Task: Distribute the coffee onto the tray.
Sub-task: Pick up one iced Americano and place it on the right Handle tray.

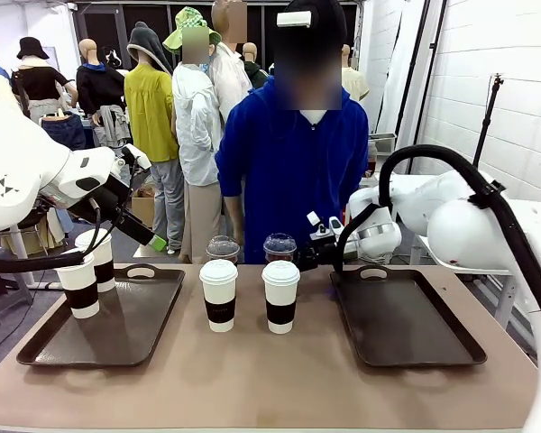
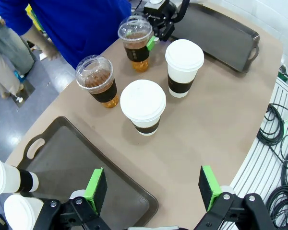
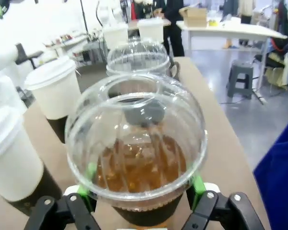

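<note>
Two white lidded coffee cups (image 1: 78, 284) (image 1: 99, 257) stand on the left tray (image 1: 153, 311). Two more white cups (image 1: 218, 293) (image 1: 280, 296) stand mid-table, with two clear dome-lidded iced coffees (image 1: 223, 248) (image 1: 279, 245) behind them. My right gripper (image 1: 299, 256) (image 3: 144, 191) is shut on the right iced coffee (image 3: 134, 143), which is just being lifted off the table; the green pads press its sides. My left gripper (image 1: 144, 233) (image 2: 152, 187) hovers open above the left tray's inner edge (image 2: 77, 163), holding nothing. The right tray (image 1: 406, 316) is bare.
A person in a blue top (image 1: 293, 162) stands at the far side, right behind the iced coffees. Cables (image 2: 278, 143) lie off the table's edge in the left wrist view. Bare tabletop (image 1: 252, 379) lies in front of the cups.
</note>
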Robot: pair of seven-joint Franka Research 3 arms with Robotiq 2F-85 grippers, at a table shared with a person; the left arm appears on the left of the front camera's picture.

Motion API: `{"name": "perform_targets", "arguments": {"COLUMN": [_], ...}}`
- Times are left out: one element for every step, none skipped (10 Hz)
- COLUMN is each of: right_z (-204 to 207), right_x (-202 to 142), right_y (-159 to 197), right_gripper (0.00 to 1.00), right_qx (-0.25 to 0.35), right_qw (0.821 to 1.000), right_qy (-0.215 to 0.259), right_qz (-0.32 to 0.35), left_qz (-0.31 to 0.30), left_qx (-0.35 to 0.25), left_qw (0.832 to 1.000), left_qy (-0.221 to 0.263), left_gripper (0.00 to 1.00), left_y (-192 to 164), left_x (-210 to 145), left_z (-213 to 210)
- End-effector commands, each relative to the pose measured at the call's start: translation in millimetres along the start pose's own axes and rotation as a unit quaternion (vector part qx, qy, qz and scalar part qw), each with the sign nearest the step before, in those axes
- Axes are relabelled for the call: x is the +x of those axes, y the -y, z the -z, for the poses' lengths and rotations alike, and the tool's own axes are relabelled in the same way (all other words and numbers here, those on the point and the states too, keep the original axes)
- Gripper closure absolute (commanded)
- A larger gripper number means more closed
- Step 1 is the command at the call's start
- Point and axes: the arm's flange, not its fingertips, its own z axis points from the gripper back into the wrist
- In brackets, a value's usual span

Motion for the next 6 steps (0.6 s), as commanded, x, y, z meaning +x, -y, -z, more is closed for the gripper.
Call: {"name": "perform_targets", "arguments": {"right_z": [-31,-48,-65,-81,-99,-114], "right_x": [22,27,30,32,35,37], "right_y": [-30,-36,-41,-45,-52,-60], "right_gripper": [0.14,0.14,0.14,0.14,0.14,0.14], "right_qx": [-0.009,-0.017,-0.024,-0.034,-0.048,-0.057], "right_qw": [1.0,1.0,0.999,0.999,0.998,0.998], "right_qy": [0.014,0.017,0.028,0.037,0.036,0.041], "right_qz": [0.004,0.004,0.003,0.004,0.0,0.001], "left_qz": [-0.002,-0.002,-0.002,-0.002,-0.002,-0.002], "left_qx": [-0.002,-0.002,-0.002,-0.002,-0.002,-0.002], "left_qw": [1.0,1.0,1.0,1.0,1.0,1.0], "left_qy": [0.002,0.002,0.002,0.002,0.002,0.002], "left_gripper": [0.0,0.0,0.0,0.0,0.0,0.0], "left_y": [-1,-1,-1,-1,-1,-1], "left_x": [0,0,0,0,0,0], "left_z": [-1,-1,-1,-1,-1,-1]}}
